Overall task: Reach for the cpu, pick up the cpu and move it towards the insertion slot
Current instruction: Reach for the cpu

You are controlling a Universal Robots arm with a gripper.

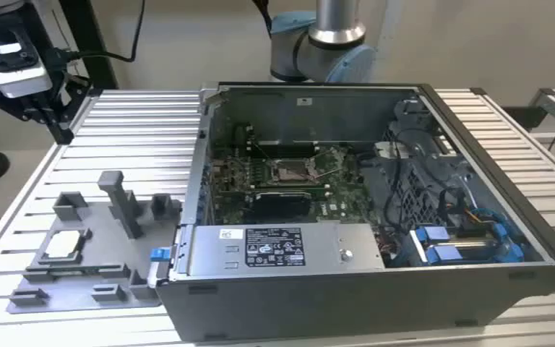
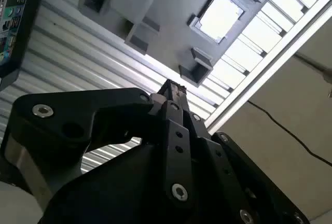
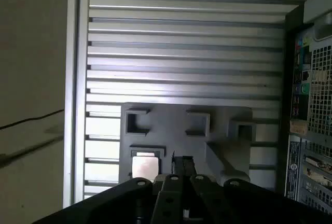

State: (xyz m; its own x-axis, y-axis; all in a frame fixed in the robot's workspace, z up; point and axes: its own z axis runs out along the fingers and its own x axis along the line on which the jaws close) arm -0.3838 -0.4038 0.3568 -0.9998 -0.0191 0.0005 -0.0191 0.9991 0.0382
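One cpu [image 1: 63,246] is lying flat in one grey tray [image 1: 66,303], silvery top facing up, seated in a shallow square pocket toward the exterior view's left of the tray. It is roughly square, so no long axis is standing out; its edges are running parallel with the tray's edges. One tall post [image 1: 123,202] is rising from the same tray, with several low grey blocks around it.

One open computer case [image 1: 355,303] is sitting on the slatted tabletop [image 1: 142,130] just beside the tray, on the exterior view's right. Inside it, one insertion slot [image 1: 292,170] is showing as a shiny square frame on the green board, well apart from the cpu.

One pincer [image 3: 182,164] is hanging above the tray in both wrist views, its fingers [image 2: 170,88] drawn together or nearly so and gripping nothing. In the first wrist view the tips are lining up near the cpu [image 3: 144,164] but are not touching it; in the second wrist view the cpu [image 2: 220,16] is lying clear of them.
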